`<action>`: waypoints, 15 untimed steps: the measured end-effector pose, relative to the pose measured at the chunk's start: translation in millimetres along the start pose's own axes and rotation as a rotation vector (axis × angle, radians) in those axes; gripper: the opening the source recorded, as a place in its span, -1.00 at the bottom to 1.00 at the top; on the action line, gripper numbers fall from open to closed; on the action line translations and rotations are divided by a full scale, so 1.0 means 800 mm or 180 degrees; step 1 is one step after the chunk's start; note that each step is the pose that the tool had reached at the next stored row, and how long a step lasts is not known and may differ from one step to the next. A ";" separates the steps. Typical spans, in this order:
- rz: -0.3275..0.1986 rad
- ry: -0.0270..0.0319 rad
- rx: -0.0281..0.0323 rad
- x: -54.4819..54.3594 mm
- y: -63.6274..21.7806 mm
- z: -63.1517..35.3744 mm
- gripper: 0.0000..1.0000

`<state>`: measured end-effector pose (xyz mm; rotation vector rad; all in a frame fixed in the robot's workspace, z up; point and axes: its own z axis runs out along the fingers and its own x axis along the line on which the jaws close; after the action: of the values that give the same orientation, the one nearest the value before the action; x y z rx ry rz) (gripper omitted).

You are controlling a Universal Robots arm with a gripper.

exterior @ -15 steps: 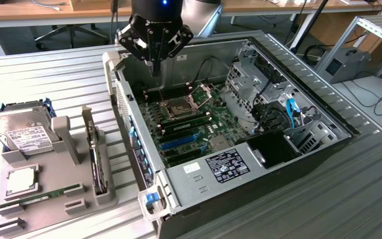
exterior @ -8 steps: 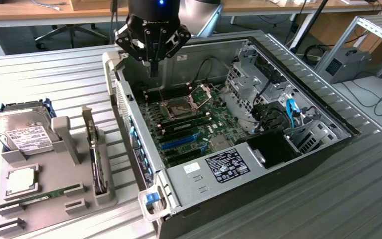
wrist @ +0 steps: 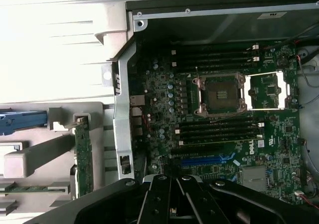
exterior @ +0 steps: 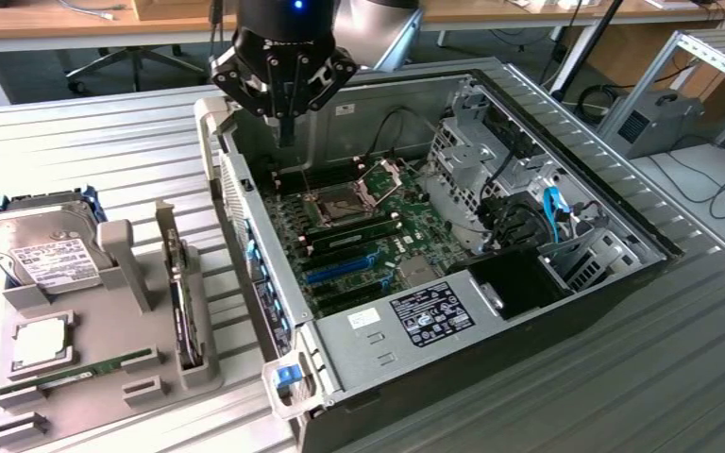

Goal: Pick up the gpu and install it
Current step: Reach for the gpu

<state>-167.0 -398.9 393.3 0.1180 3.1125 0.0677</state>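
The gpu (exterior: 184,304) stands on edge in a slot of the grey holder (exterior: 109,392) at the exterior view's left, beside the open computer case (exterior: 627,247). The wrist view shows the gpu (wrist: 83,157) as a thin green card on edge, outside the case wall. My gripper (exterior: 286,132) hangs over the far corner of the case, above the motherboard (exterior: 376,231), well apart from the gpu. Its fingers (wrist: 160,200) are pressed together and point down with nothing between them.
A silver hard drive (exterior: 45,257), a processor chip (exterior: 38,342) and a narrow memory stick (exterior: 86,370) also sit in the holder. Inside the case are the open processor socket (wrist: 222,94), blue card slots (wrist: 202,160), drive cages (exterior: 489,160) and cables.
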 end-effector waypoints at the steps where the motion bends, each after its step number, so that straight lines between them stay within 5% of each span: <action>1: 0.0000 0.0000 0.0000 0.001 0.000 0.000 -0.79; 15: 0.0000 0.0000 0.0000 0.011 -0.001 0.000 -0.79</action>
<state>-175.7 -399.0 393.3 0.1180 3.1125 0.0676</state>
